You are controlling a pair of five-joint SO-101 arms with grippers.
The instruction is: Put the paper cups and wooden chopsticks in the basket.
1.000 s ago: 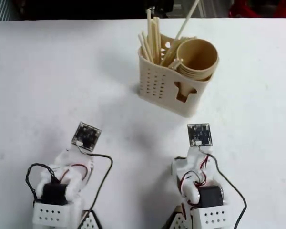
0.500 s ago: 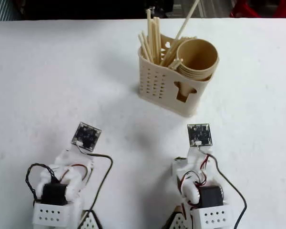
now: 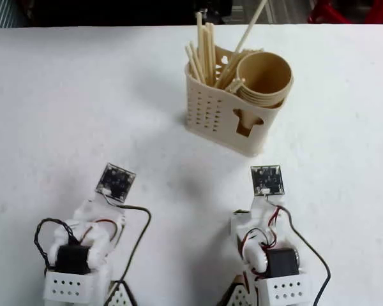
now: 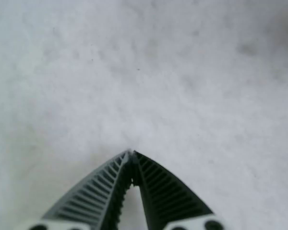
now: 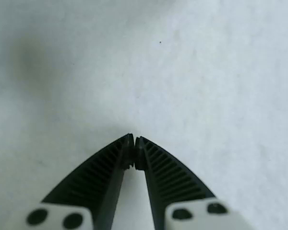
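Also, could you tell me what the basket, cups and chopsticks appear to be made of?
Basket: likely moulded plastic, cream and matte, with neat rows of slots and a cut-out. Cups: probably paper, tan, with thin stacked rims. Chopsticks: pale slender sticks, seemingly bare wood or bamboo.

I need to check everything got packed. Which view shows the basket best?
The high view: the whole basket stands upright, holding the chopsticks and paper cups. Both wrist views face white table beyond the shut left gripper and right gripper.
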